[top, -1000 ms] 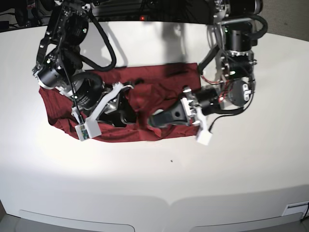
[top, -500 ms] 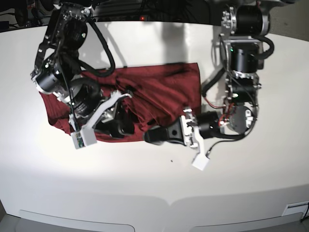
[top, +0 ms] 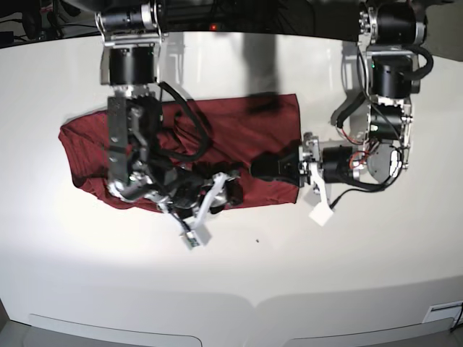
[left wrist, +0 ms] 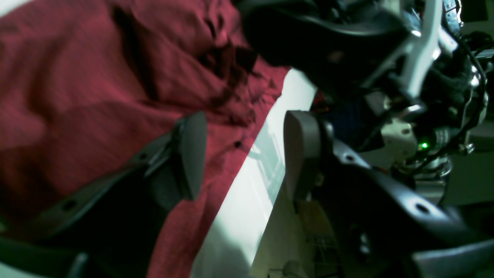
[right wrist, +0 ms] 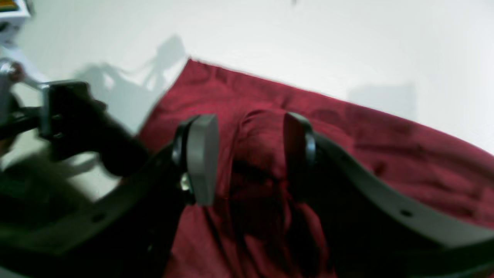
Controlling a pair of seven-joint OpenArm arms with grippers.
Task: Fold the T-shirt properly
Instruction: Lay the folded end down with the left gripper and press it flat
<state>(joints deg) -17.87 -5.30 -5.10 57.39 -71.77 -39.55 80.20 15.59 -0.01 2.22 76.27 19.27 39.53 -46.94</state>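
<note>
The dark red T-shirt [top: 239, 126] lies spread and wrinkled on the white table [top: 304, 282]. My left gripper [top: 258, 168] is open and empty, well above the shirt's right front edge. In the left wrist view [left wrist: 245, 154] one finger [left wrist: 191, 154] is over the T-shirt [left wrist: 96, 77] and the other is past its edge. My right gripper [top: 233, 189] is at the shirt's front edge. In the right wrist view [right wrist: 249, 158] it is open, with a raised fold of the T-shirt [right wrist: 386, 135] between its fingers. The two grippers are close together.
The white table [right wrist: 308, 38] runs wide around the shirt to the front and the right. The left arm's black finger [right wrist: 77, 123] shows at the left of the right wrist view. Dark equipment stands along the table's back edge [top: 239, 14].
The right arm has swung round, its gripper moving from the shirt's middle to its front edge. The left gripper pulled forward, then back right. The bunched middle of the shirt now lies flatter.
</note>
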